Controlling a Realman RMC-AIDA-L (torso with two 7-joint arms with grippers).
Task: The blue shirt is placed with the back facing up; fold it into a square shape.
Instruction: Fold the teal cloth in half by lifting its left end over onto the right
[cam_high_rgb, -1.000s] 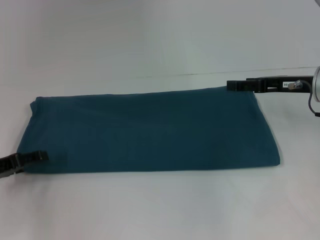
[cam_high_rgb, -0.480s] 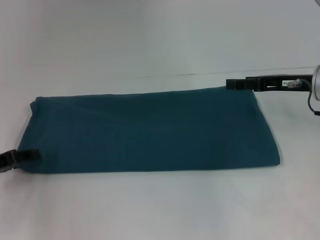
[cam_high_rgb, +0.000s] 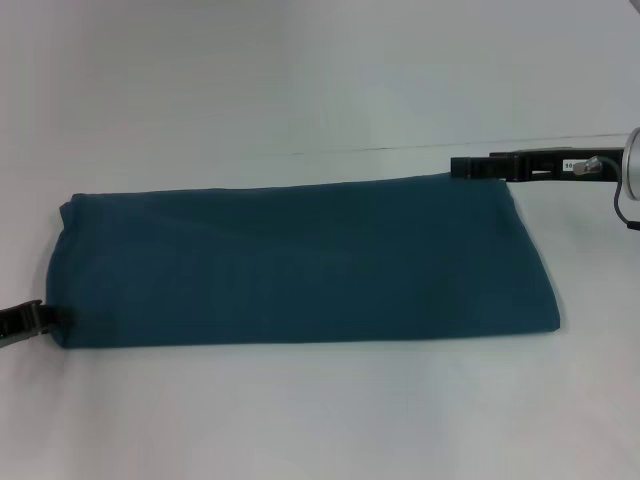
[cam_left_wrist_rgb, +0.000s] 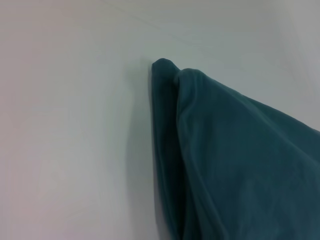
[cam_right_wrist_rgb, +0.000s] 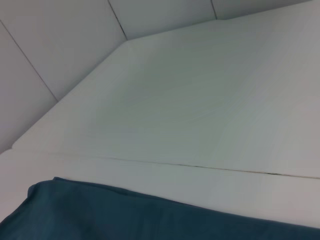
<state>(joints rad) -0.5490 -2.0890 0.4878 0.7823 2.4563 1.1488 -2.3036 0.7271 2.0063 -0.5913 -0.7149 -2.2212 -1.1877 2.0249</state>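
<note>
The blue shirt lies flat on the white table as a long folded band, plain side up, running from left to right in the head view. My left gripper is low at the band's near left corner, just at the cloth's edge. The left wrist view shows the far left corner of the shirt with layered edges. My right gripper reaches in horizontally from the right and sits at the band's far right corner. In the right wrist view only the shirt's far edge shows along the bottom.
The white table spreads on all sides of the shirt. A thin dark seam crosses the table behind the shirt. Pale wall panels stand beyond the far edge.
My left gripper has partly closed at the shirt's near left corner. The right gripper has stayed put, and the shirt's near left edge has been drawn in a little to the right.
</note>
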